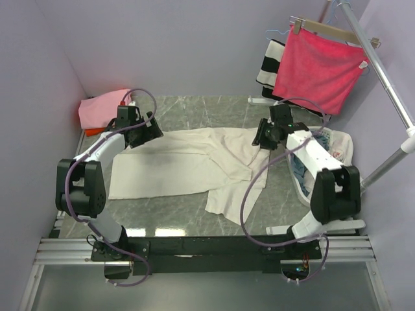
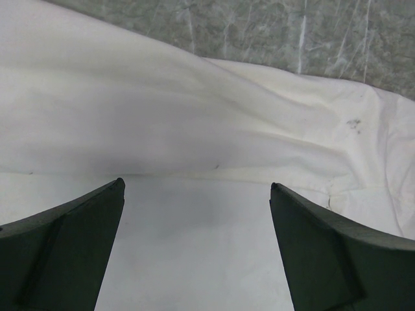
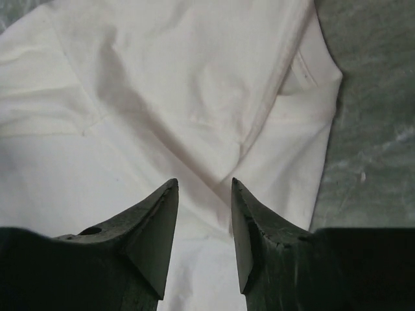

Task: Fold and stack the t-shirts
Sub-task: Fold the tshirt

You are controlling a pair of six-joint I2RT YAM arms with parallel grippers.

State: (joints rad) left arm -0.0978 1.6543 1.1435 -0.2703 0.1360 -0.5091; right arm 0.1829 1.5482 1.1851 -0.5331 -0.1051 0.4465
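- While the cream t-shirt (image 1: 175,168) sprawls half-folded across the marble surface (image 1: 194,107), a loose flap trailing toward the near edge, folding looks about midway.
- Red cloth (image 1: 318,68) and striped cloth (image 1: 269,65) hang far right, out of the way.
- Pink t-shirt (image 1: 104,110), folded, sits far left on an orange-red one (image 1: 94,131).
- Left hand (image 2: 196,184) hovers wide over the shirt; right hand (image 3: 204,181) is narrowly parted and empty. The next move likely calls for pinching the flap.
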